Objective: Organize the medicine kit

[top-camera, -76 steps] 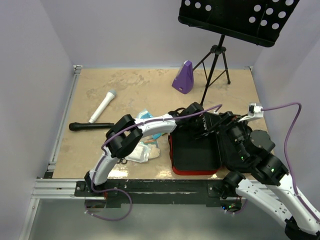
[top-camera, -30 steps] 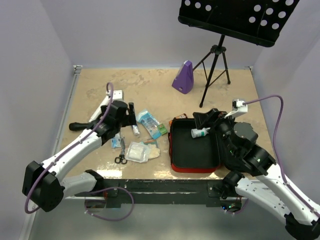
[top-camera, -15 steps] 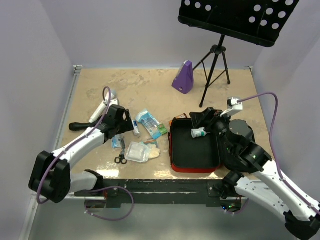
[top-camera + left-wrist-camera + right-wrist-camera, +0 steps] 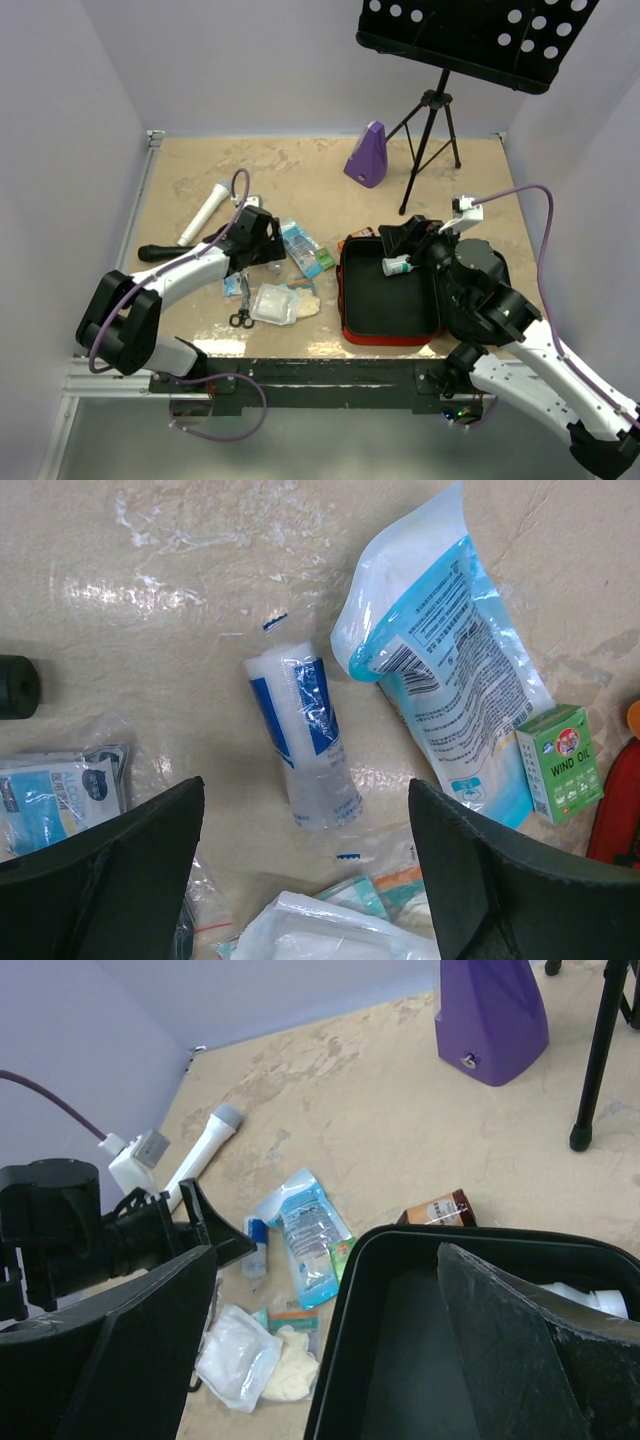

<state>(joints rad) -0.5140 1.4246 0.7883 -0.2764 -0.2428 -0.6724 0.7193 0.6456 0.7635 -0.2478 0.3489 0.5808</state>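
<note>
Left of medicine kit [image 4: 385, 305]: your left gripper [image 4: 305, 790], wide, has swung over blue-white tube [image 4: 305, 740], likely next pick; right gripper [image 4: 328, 1250] wide, empty.

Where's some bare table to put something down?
The widest bare table lies between the white microphone and the metronome. The kit floor is mostly bare too, apart from a bottle. It is crowded with packets between the left hand and the kit.

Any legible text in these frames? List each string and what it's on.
"WIND OIL": on the small green box, left wrist view.
Barcode and fine print on the blue-white pouch: too small to read.
Blue label on the clear roll: unreadable.
Print on the plastic packet at the left edge: blurred.
</note>
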